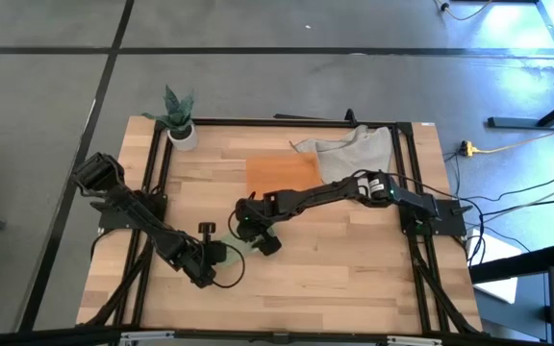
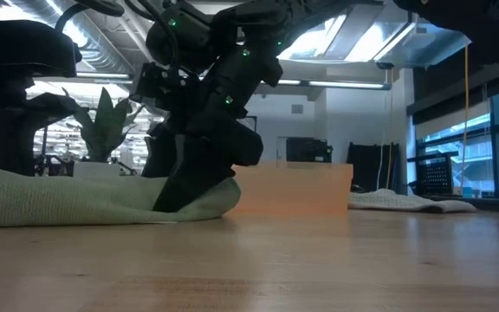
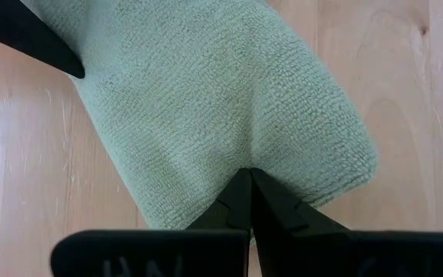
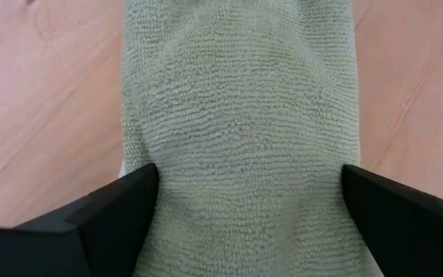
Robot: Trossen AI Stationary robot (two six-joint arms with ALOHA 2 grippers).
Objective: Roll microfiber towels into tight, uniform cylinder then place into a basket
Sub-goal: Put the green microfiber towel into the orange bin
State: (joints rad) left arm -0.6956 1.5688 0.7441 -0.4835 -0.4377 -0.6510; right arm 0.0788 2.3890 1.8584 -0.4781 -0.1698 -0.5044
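Note:
A pale green microfiber towel (image 2: 85, 201), rolled into a loose cylinder, lies on its side on the wooden table, near the middle (image 1: 239, 243). My left gripper (image 3: 248, 181) is shut at one end of the roll. My right gripper (image 4: 248, 192) stands wide open astride the roll from above, one dark finger on each side. The orange basket (image 1: 282, 173) rests flat on the table just beyond the roll, with nothing in it. My left gripper has its shut fingertips in the outer cloth near one end of the roll (image 3: 246, 158), where a crease runs away from the tips. It comes slanting down. The roll lies on the table. My right gripper has its open fingers (image 4: 129, 204) against the roll's two long sides (image 4: 141, 154), lying across the roll. They slant down from above. The cloth fills the whole gap between them, and the roll stays on the table.
A crumpled grey towel (image 1: 354, 149) lies at the far right of the table, beside the basket. A small white pot with a green plant (image 1: 181, 130) stands at the far left corner. A black frame (image 1: 152, 183) runs along the table's sides.

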